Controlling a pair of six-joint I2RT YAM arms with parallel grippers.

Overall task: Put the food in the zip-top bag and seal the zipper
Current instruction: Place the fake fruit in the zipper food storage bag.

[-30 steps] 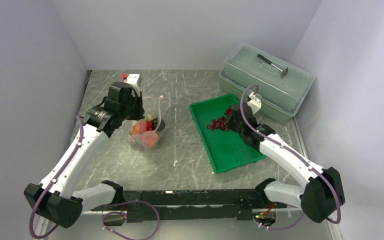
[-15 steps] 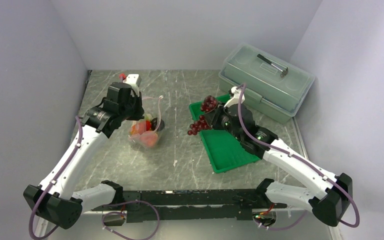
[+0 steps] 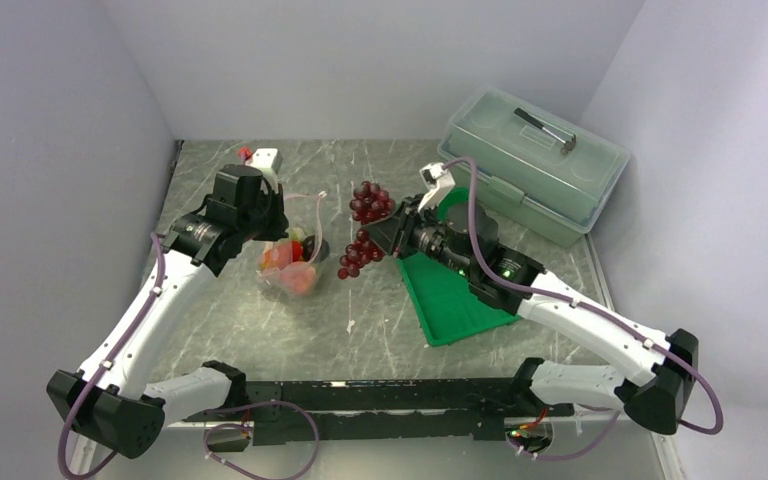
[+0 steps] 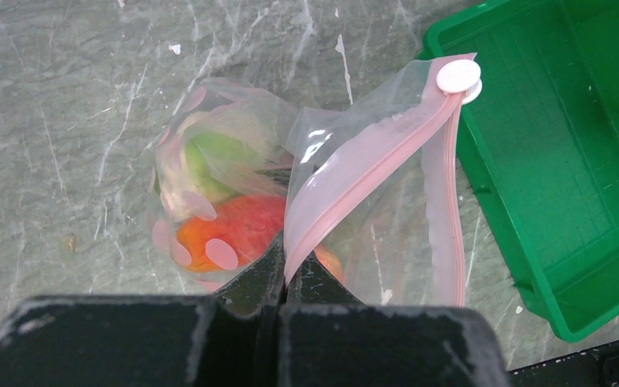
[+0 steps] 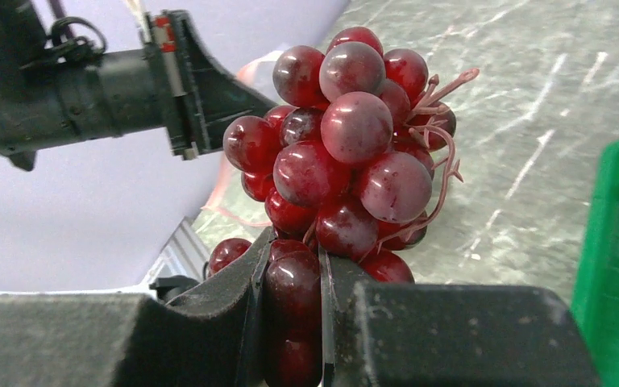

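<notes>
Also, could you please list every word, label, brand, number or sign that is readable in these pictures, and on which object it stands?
No readable text in any view.
The zip-top bag carries only plain pink dots and a blank white tab.
The green tray, the pale green lidded box and the grape bunch show no label.

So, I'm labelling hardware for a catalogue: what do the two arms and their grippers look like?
The left arm and right arm have white shells with black joints; a purplish cable runs along each. The left gripper and right gripper have black wedge-shaped fingers. A green light glows on the right arm.
</notes>
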